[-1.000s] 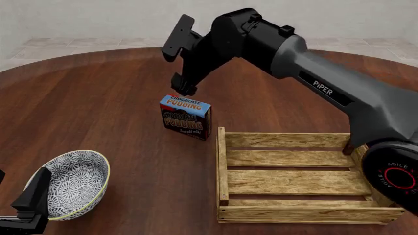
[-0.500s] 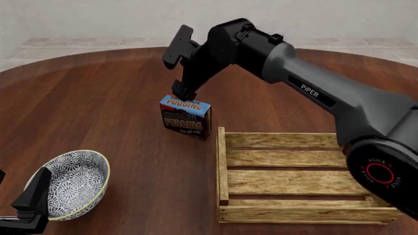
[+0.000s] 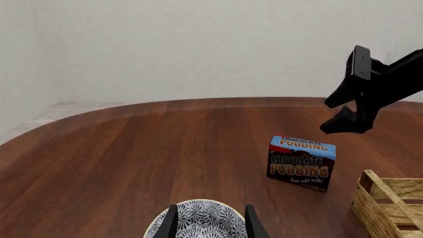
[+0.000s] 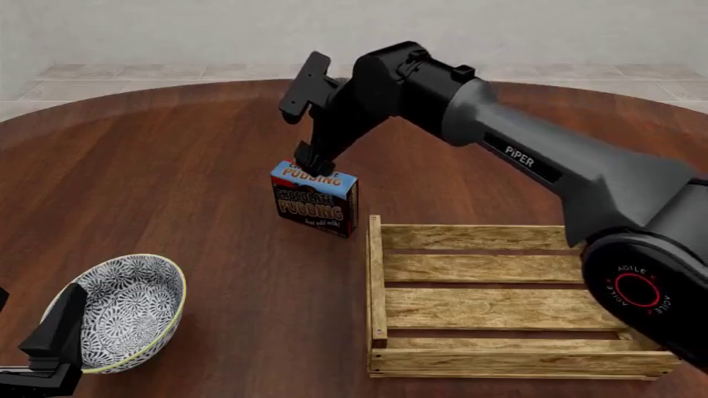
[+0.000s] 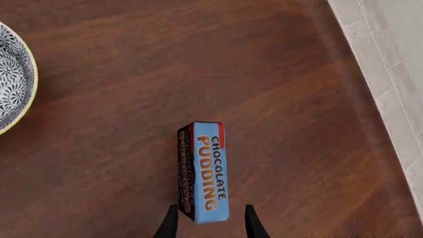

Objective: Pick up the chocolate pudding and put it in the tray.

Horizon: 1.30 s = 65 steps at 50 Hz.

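Overhead, right tool (image 5: 206, 218) open, above chocolate pudding (image 5: 205, 171) top; front view hides gap.

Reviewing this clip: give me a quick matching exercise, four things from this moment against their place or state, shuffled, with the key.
Things:
1. chocolate pudding
2. tray
3. bowl
4. right gripper

States:
A. beside the left gripper, near table edge
B. upright on the table, beyond the tray's far left corner
C. open, above the carton's top
D. holds nothing

Pairs: 1-B, 2-D, 3-A, 4-C
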Motion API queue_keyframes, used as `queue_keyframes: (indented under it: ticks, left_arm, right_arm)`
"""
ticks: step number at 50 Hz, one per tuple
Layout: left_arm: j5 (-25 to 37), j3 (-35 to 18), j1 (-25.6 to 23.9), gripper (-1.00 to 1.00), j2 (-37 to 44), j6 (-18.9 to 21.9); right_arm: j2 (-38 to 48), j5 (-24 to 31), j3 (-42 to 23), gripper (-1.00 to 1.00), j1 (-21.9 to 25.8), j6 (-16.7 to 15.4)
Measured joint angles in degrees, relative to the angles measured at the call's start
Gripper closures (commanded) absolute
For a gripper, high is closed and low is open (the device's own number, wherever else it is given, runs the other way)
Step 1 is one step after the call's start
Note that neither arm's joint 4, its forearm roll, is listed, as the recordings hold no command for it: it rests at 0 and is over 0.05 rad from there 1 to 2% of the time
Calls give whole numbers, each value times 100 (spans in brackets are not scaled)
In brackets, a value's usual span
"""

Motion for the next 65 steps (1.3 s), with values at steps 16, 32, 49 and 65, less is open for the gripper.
queue_keyframes:
  ticks: [16,32,49,65]
  left_arm:
    - [0,0,0,-100,0,0]
    - [0,0,0,-100,0,0]
    - [0,0,0,-100,0,0]
    - [0,0,0,-100,0,0]
  right_arm:
    - [86,-66,-15,-100,-33,72]
    - [165,-119,-11,-100,-69,123]
    - [242,-185,24,-100,-102,159]
    - [317,-257,64,-100,-100,196]
